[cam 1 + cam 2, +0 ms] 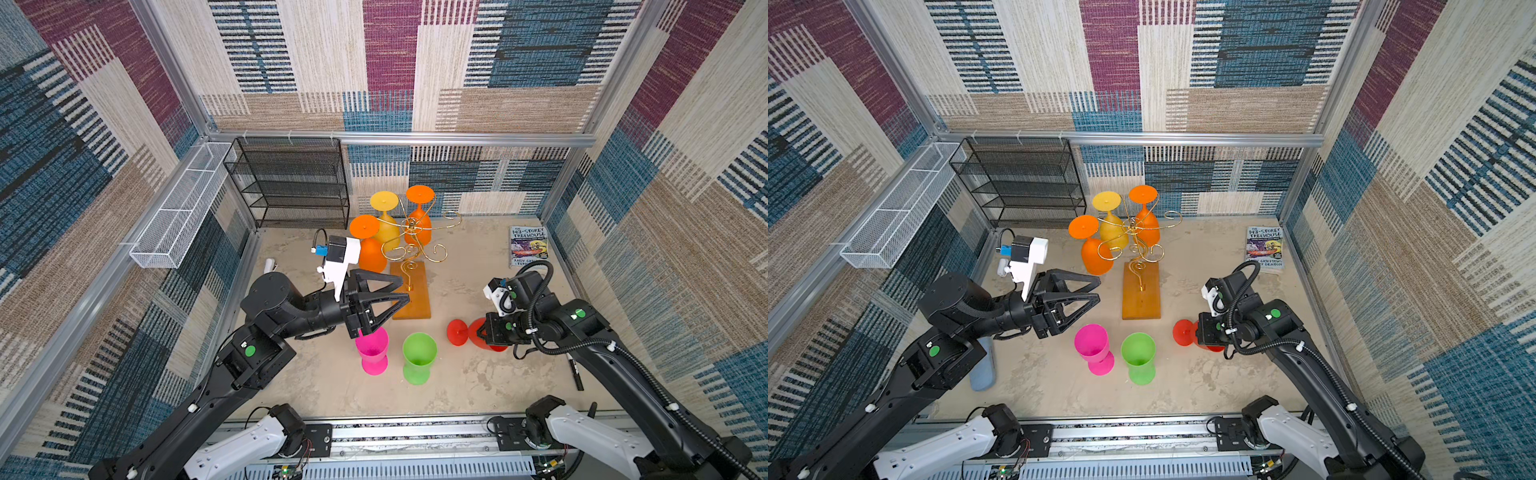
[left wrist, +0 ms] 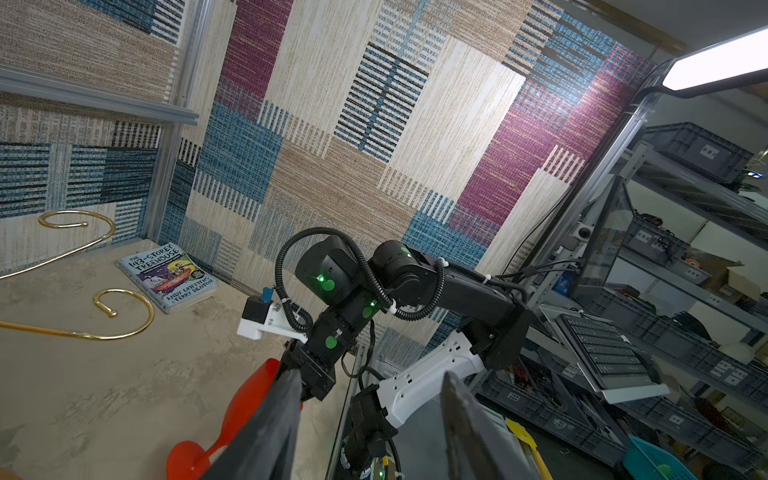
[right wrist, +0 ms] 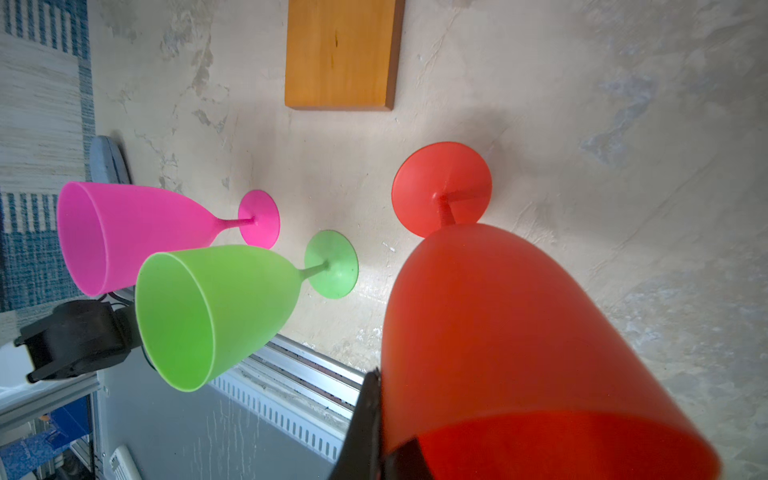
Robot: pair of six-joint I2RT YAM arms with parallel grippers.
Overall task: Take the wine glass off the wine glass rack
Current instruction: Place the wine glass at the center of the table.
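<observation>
- Roughly midway along the far half of the worktop (image 1: 478, 382), the wine glass rack (image 1: 417, 301) stood on its wooden base (image 1: 1141, 295), gold scroll arms curling out from the post.
- Three glasses hung upside down from those arms, feet uppermost: a yellow wine glass (image 1: 385, 232), a far orange wine glass (image 1: 420, 194) beside it, and a near orange wine glass (image 1: 371, 254) on the side toward the left edge.
- The right pincer (image 1: 482, 331) was closed on the rim of the red wine glass (image 3: 498, 332), one finger (image 3: 365, 419) outside the bowl. That glass was off the rack, tilted, between the base and the right edge; whether its foot touched the worktop could not be told.
- The left pincer (image 1: 405, 289) hovered with its jaws apart and nothing between them, just beside the base.
- A pink wine glass (image 1: 372, 345) and a green wine glass (image 1: 419, 349) stood upright near the front edge, close but apart, bowls opening upward.
- A black mesh shelf unit (image 1: 291, 183) filled the far left corner, and a white wire basket (image 1: 178, 216) hung along the left wall.
- A book (image 1: 528, 246) lay flat in the far right corner.
</observation>
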